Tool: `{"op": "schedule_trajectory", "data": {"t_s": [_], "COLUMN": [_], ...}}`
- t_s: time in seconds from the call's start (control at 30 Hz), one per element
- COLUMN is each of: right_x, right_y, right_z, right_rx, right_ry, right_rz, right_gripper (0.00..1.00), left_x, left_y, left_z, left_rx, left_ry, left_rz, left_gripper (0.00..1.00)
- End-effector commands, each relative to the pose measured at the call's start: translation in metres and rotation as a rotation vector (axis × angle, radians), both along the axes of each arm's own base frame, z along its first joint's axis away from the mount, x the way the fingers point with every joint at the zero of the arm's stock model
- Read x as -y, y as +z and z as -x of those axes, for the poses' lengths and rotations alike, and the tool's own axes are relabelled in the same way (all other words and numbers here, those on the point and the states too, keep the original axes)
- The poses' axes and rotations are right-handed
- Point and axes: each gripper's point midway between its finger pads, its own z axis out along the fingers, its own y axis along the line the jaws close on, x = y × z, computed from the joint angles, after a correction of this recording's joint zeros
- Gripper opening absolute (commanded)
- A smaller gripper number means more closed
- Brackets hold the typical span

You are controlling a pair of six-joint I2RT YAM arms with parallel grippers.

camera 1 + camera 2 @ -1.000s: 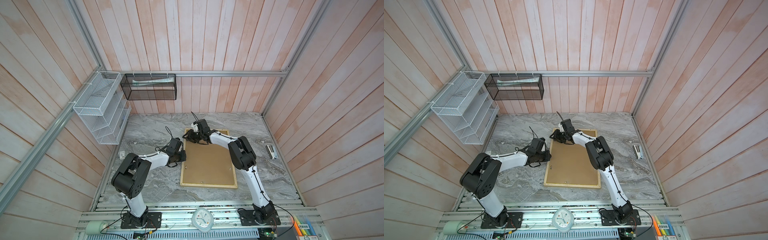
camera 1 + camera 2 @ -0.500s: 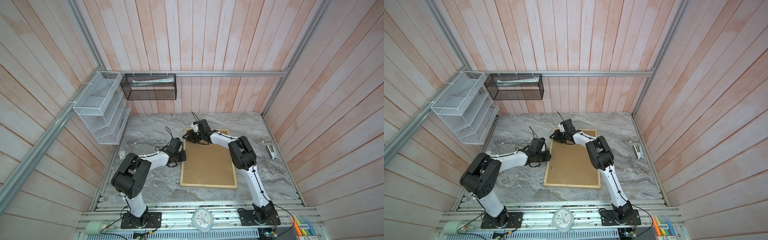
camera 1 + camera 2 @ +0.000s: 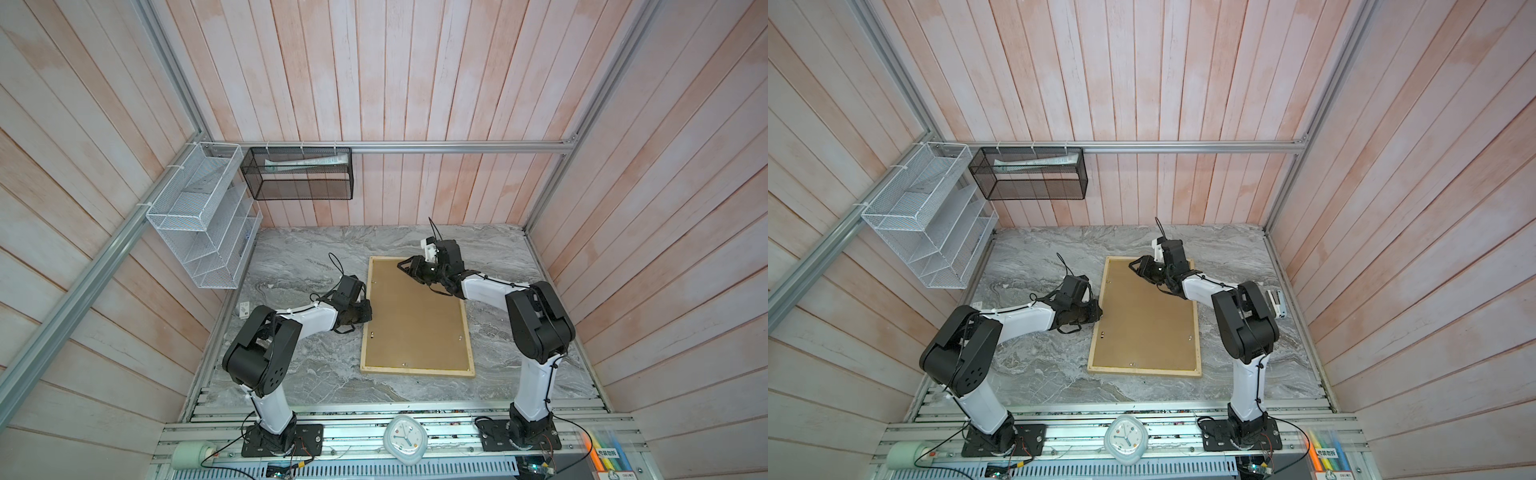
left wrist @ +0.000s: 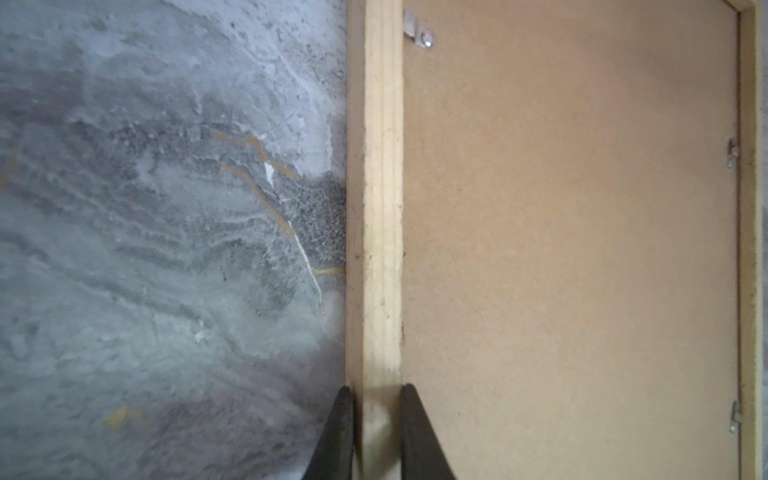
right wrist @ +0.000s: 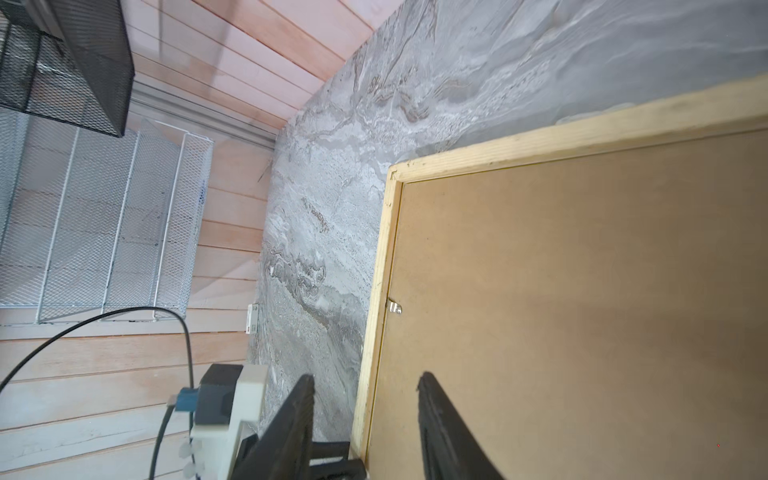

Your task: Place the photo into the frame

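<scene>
Pale wood is pinched between my left fingers (image 4: 405,399), clamped on the 9 o'clock rail of the frame (image 3: 415,371). My right fingers (image 5: 428,399), near its 11 o'clock corner, have eased slightly wider and hold nothing, so I am probably letting go with the work nearly done. At the middle of the desk (image 3: 299,257) the frame lies face-down, with the brown backing board (image 4: 561,249) under metal tabs (image 4: 419,33). The photo is out of sight.

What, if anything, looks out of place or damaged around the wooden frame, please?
Nothing stands out. The pale wooden rectangular frame lies flat and face down on the grey marble table, its brown backing board seated squarely inside, with no visible damage or spills.
</scene>
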Motion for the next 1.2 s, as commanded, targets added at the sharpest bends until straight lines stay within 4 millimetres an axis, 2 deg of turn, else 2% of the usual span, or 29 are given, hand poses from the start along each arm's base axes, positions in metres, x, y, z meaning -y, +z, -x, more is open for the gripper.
{"op": "schedule_trajectory", "data": {"t_s": [0.0, 0.2, 0.53, 0.63, 0.9, 1.03, 1.17], "right_x": [0.020, 0.040, 0.043, 0.043, 0.041, 0.034, 0.022], "right_y": [0.008, 0.005, 0.002, 0.002, -0.001, -0.004, -0.012], "right_z": [0.002, 0.021, 0.031, 0.031, 0.034, 0.037, 0.047], "right_rx": [0.053, 0.043, 0.030, 0.031, 0.024, 0.014, -0.004], "right_ry": [-0.052, -0.077, -0.074, -0.071, -0.067, -0.044, -0.010], "right_rz": [0.004, 0.042, 0.036, 0.038, 0.018, 0.008, 0.018], "right_gripper": [0.43, 0.43, 0.43, 0.43, 0.43, 0.43, 0.43], "left_x": [-0.013, -0.009, 0.004, 0.007, 0.008, 0.004, -0.006], "left_y": [-0.012, -0.011, -0.004, 0.002, 0.029, 0.039, 0.045], "left_z": [-0.005, -0.020, -0.059, -0.065, -0.066, -0.061, -0.045], "left_rx": [-0.069, -0.064, -0.051, -0.036, 0.035, 0.051, 0.055], "left_ry": [0.097, 0.153, 0.194, 0.176, 0.106, 0.092, 0.092], "left_rz": [0.016, 0.047, 0.088, 0.092, 0.081, 0.063, 0.043], "left_gripper": [0.16, 0.16, 0.16, 0.20, 0.37, 0.41, 0.41]}}
